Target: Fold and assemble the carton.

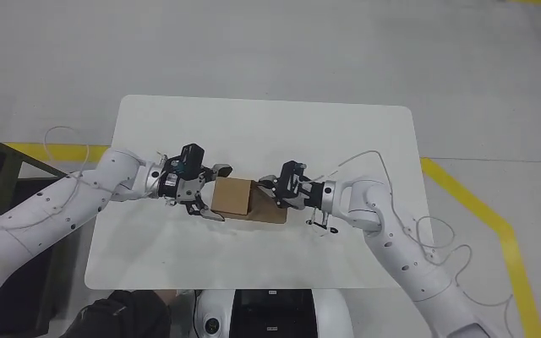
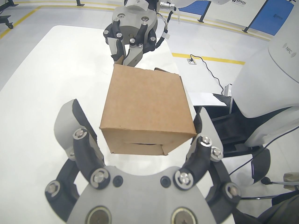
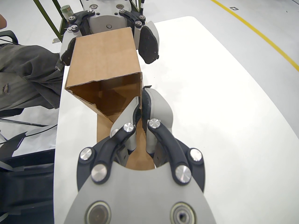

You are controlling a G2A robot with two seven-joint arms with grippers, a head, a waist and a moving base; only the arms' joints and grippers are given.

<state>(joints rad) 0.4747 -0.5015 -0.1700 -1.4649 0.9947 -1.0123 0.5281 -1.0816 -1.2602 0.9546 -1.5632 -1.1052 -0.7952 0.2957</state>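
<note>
Carton: a brown carton (image 1: 232, 196) is held on its side in the air above the middle of the white worktop (image 1: 270, 127), between the two pincers.
Left pincer: the left pincer (image 1: 205, 193) is at one end of the carton, its fingers spread wide to either side. It grips nothing.
Right pincer: the right pincer (image 1: 272, 193) is at the other end, its fingers pressed together on the carton's edge.
Top view: both arms come in from opposite sides and meet at the carton. A slanting brown flap (image 1: 272, 213) juts out on the right pincer's side. Which end is open cannot be told here.
Left wrist view: the end of the carton (image 2: 147, 101) nearest the left pincer (image 2: 136, 116) is closed by folded flaps with a thin gap between them. One finger (image 2: 70, 117) stands clear of the carton. The other (image 2: 205, 122) is just beside a corner; whether it touches cannot be told. At the far end the right pincer (image 2: 122, 60) pinches the rim.
Right wrist view: the end of the carton (image 3: 105, 66) nearest the right pincer (image 3: 141, 104) is open, showing the bare inside. This pincer clamps the upright edge of a side wall. A flap (image 3: 104, 127) sticks out below it. The left pincer (image 3: 107, 55) straddles the far end.
</note>
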